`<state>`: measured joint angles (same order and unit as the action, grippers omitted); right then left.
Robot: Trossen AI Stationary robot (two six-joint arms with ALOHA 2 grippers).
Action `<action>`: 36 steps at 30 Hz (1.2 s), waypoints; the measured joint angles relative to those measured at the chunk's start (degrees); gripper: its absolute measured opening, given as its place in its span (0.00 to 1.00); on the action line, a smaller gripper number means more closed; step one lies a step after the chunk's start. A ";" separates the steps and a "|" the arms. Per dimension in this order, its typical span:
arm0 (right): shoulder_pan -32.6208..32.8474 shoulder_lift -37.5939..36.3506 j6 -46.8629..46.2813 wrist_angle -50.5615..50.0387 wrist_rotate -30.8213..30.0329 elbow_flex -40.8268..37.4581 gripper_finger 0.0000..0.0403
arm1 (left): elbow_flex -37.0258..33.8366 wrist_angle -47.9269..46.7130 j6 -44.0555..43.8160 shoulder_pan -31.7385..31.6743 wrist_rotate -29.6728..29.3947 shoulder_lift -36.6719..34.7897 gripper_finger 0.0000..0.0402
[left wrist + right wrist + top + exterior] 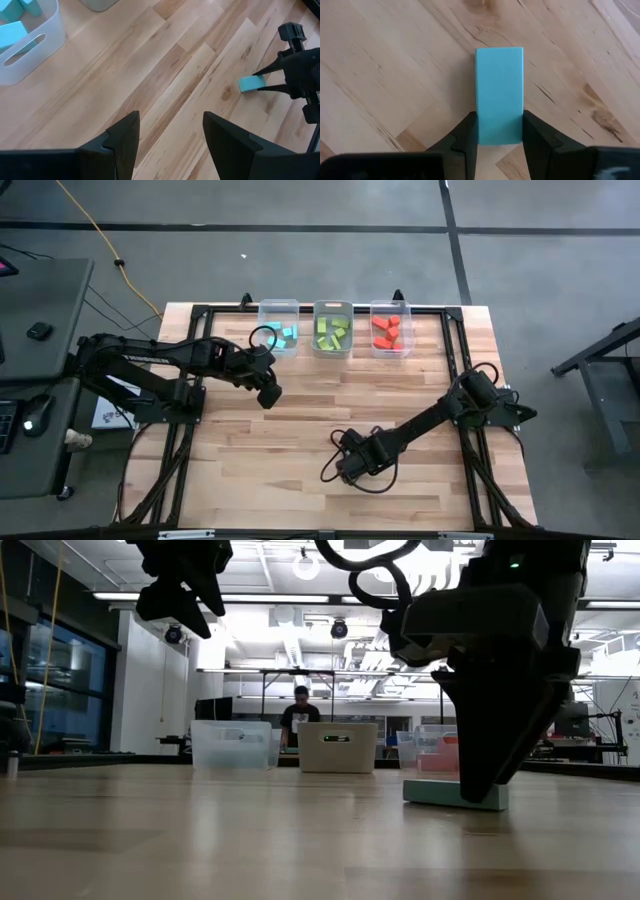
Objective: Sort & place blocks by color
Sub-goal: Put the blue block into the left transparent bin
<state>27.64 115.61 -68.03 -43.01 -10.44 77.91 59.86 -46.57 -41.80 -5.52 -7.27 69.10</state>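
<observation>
Light blue bar (499, 95) fills the right wrist view, lying flat on the table (300, 470), its near end seated between the right gripper (499, 131) fingers, one finger against each long side. Its long axis runs straight out from the jaws, so they straddle the narrow width; I judge them clamped on it or just about to be, with the bar not lifted. On the high view this gripper sits at about 6 o'clock of the table, well apart from the three bins at 12 o'clock. Blue blocks already lie in the left bin (279, 308), green in the middle bin (332, 306), red-orange in the right bin (391, 305).

Left gripper (268, 394) hovers at about 10 o'clock, just below the blue bin, its jaws apart and empty. The right arm alone has the bar; the carry would run toward 11 o'clock.
</observation>
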 joint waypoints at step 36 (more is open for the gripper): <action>-14.56 0.07 36.36 -15.84 -12.50 28.59 0.24 | 0.00 4.60 -2.64 -11.84 11.37 0.00 0.49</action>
<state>13.08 115.68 -31.67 -58.85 -22.94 106.50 59.86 -41.96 -44.44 -17.36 4.10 69.10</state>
